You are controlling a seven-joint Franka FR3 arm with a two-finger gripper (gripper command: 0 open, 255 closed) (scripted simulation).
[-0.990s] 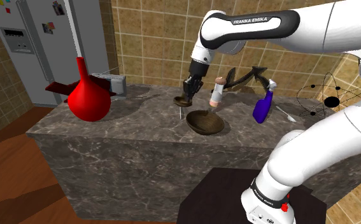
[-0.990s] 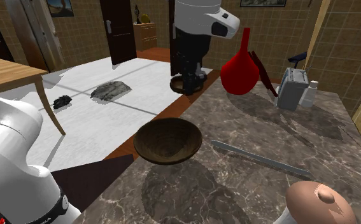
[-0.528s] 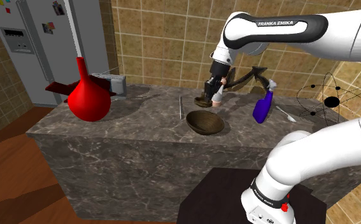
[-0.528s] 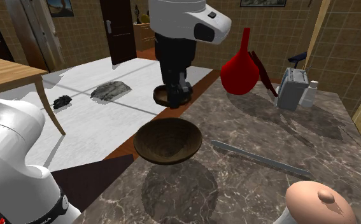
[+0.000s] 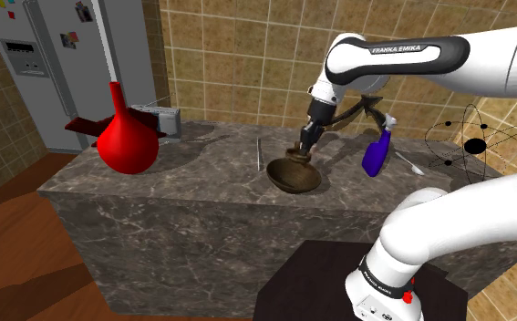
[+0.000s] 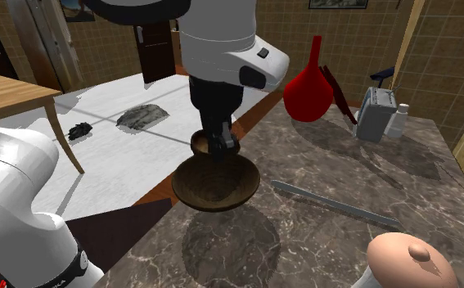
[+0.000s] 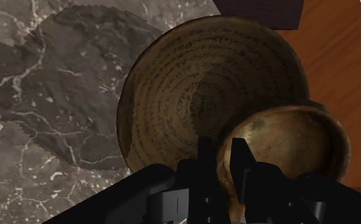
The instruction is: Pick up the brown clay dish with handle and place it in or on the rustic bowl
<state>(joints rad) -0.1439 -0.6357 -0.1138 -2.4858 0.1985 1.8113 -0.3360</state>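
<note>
The black gripper [image 7: 222,153] is pinching almost shut on the rim of the one small brown dish [image 7: 287,143], its two fingers clasping the wall between them. It is holding the dish just over the edge of the one dark rustic bowl [image 7: 204,89] sitting on the marble counter [image 5: 201,169]; whether dish and bowl are touching I cannot tell. In the shoulder view one red vase [image 5: 126,141] is standing at about nine o'clock from the bowl and one blue spray bottle [image 5: 375,150] at about two o'clock, both well apart from it.
</note>
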